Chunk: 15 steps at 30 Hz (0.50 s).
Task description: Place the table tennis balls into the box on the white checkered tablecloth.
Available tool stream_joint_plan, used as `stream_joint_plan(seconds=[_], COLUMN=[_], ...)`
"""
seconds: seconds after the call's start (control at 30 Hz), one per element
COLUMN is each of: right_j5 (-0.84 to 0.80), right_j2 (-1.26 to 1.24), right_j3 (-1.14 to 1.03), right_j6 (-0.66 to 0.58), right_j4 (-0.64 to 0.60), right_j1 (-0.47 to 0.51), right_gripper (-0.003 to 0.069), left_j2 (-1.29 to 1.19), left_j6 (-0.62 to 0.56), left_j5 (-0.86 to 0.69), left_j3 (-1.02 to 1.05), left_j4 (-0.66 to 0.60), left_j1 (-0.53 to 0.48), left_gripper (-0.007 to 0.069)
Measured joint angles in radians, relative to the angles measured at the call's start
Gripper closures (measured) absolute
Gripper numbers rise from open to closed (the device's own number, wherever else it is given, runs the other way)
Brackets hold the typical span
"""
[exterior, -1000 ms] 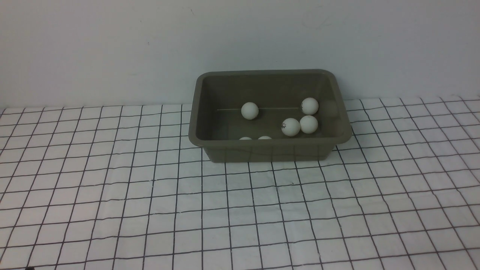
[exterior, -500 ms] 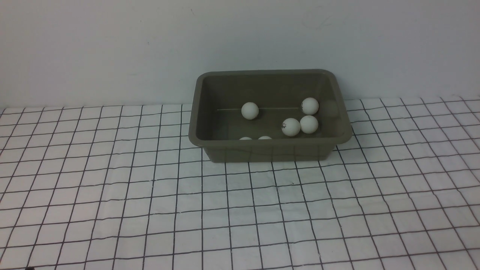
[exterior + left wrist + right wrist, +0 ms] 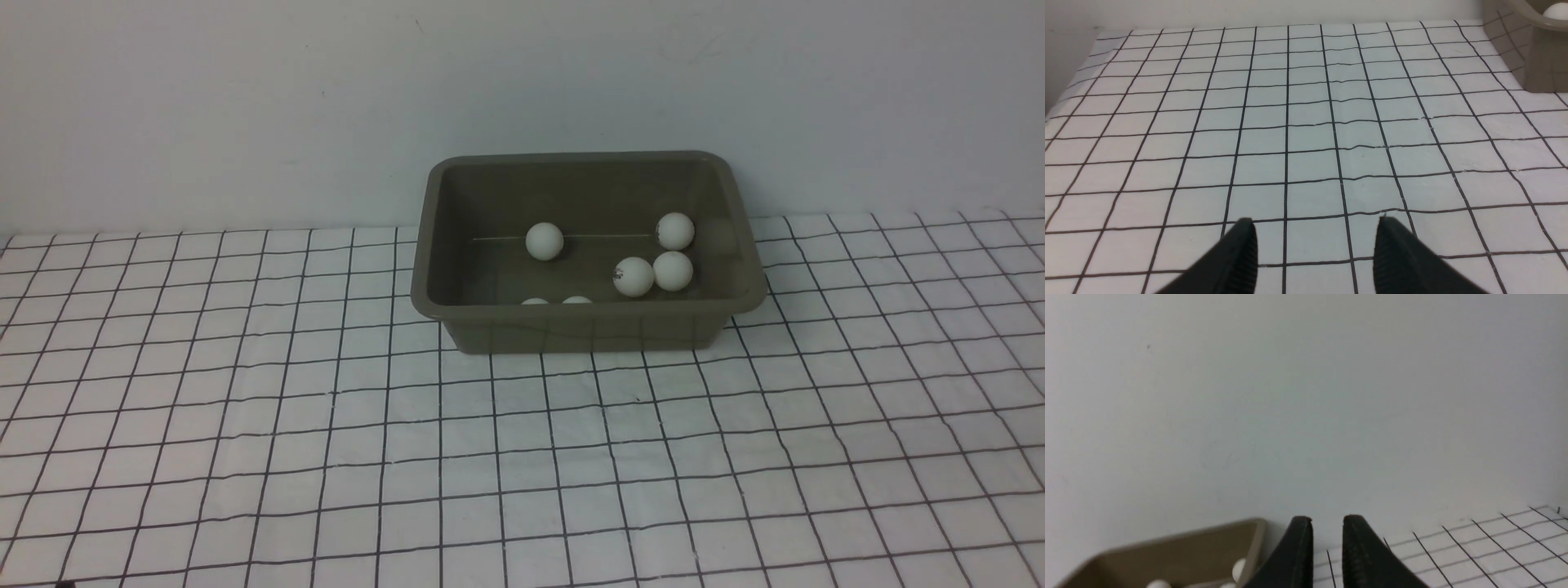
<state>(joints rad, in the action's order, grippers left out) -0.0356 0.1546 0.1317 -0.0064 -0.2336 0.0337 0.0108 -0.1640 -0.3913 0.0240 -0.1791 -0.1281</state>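
The olive-grey box stands on the white checkered tablecloth near the back wall. Several table tennis balls lie inside it: one at mid-left, three at the right, and two peeking over the near rim. Neither arm shows in the front view. My left gripper hangs open over bare cloth, nothing between its fingers, the box far off. My right gripper is shut and empty, facing the wall beside the box.
A plain pale wall rises right behind the box. The cloth's left edge shows in the left wrist view. The cloth lies slightly wrinkled in front of the box.
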Motion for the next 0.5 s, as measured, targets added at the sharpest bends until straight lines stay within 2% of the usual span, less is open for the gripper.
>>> stream_joint_plan(seconds=[0.13, 0.5], right_j5=[-0.098, -0.193], right_j2=[-0.021, -0.115], right_j3=[-0.021, -0.158], right_j6=[-0.012, -0.013], right_j4=[0.087, 0.147], right_j1=[0.000, 0.000], right_gripper=[0.0561, 0.0561], left_j2=[0.000, 0.000], left_j6=[0.000, 0.000], left_j5=[0.000, 0.000], left_j3=[0.000, 0.000], left_j4=[0.000, 0.000], left_j1=[0.000, 0.000], left_gripper=[0.0272, 0.0272])
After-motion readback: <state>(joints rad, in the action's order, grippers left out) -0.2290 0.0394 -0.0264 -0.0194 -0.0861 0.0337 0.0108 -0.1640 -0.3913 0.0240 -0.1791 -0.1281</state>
